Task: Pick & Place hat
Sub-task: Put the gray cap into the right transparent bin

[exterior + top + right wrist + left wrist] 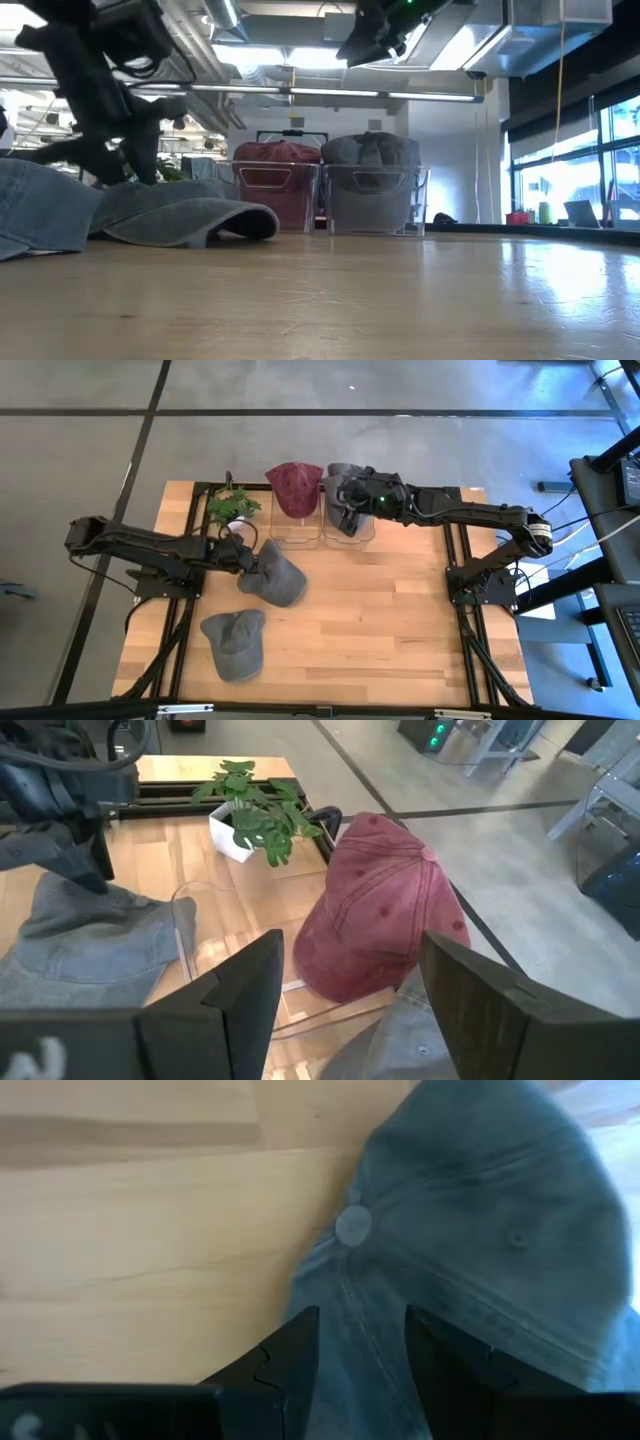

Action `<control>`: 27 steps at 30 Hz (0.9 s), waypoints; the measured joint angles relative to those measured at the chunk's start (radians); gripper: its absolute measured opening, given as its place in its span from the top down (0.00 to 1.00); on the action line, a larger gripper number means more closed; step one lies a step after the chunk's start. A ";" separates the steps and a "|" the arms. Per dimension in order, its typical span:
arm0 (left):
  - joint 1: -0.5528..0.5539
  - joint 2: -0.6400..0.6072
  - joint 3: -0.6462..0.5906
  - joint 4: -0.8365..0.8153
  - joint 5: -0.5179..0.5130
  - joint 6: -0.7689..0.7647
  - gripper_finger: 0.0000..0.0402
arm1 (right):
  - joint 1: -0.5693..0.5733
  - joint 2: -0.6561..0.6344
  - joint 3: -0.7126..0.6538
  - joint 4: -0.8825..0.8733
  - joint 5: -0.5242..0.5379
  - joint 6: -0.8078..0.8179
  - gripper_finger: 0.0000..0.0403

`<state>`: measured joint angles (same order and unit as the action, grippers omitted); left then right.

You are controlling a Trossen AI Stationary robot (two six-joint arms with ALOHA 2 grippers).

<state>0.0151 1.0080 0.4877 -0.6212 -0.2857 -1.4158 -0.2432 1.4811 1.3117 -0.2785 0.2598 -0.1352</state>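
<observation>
A grey cap [278, 576] lies on the wooden table [400, 620], left of centre, and shows in the low view [190, 215]. My left gripper [247, 559] is part open over its crown at its left side. A second grey cap [236, 644] lies near the front edge. A red cap [293, 488] sits in a clear bin [296, 532] at the far edge, and another grey cap [343, 488] sits in the clear bin beside it. My right gripper [350, 512] hangs open and empty above that second bin. My left gripper holds its two fingers apart above the cap's crown cloth [360, 1350], a little way from the top button [352, 1226]. The fingers come slanting down from the table's left. The cap rests on the table, brim toward the right.
A small potted plant [232, 508] stands at the far left, next to the red cap's bin. Black frame rails run along the table's left and right sides. Bare wood lies at the centre and right [400, 590].
</observation>
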 joint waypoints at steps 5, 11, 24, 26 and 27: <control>0.000 0.004 -0.068 0.090 -0.003 0.005 0.64 | 0.000 0.000 0.000 0.000 0.000 0.000 0.42; 0.000 0.044 -0.125 0.163 0.012 -0.011 0.64 | 0.000 0.000 -0.001 -0.001 0.000 0.000 0.42; -0.002 0.179 -0.128 0.200 0.018 0.005 0.74 | -0.002 0.000 -0.001 -0.001 0.001 -0.001 0.42; -0.009 0.181 -0.129 0.194 0.005 0.005 0.79 | -0.002 0.000 -0.001 -0.001 0.001 -0.002 0.42; -0.012 0.182 -0.130 0.192 -0.006 0.005 0.83 | -0.002 0.000 -0.001 -0.001 0.001 -0.002 0.42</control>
<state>0.0032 1.1896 0.3581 -0.4292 -0.2918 -1.4111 -0.2455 1.4811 1.3106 -0.2790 0.2604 -0.1368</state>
